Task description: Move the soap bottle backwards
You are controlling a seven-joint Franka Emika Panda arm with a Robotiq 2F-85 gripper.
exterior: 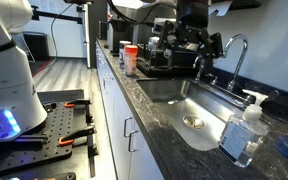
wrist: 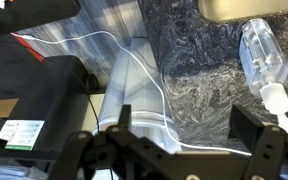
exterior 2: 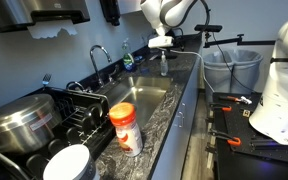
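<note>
The soap bottle is clear with a white pump head and stands on the dark stone counter at the near end of the sink. It also shows at the far end of the sink in an exterior view. In the wrist view it is at the upper right, with its pump pointing to the lower right. My gripper is open and empty. It hangs above the counter, to the side of the bottle and well clear of it. In an exterior view the black gripper is high above the sink.
A steel sink with a faucet runs along the counter. An orange-and-white container stands on the counter edge. A dish rack with pots sits beside the sink. A white cable crosses the wrist view.
</note>
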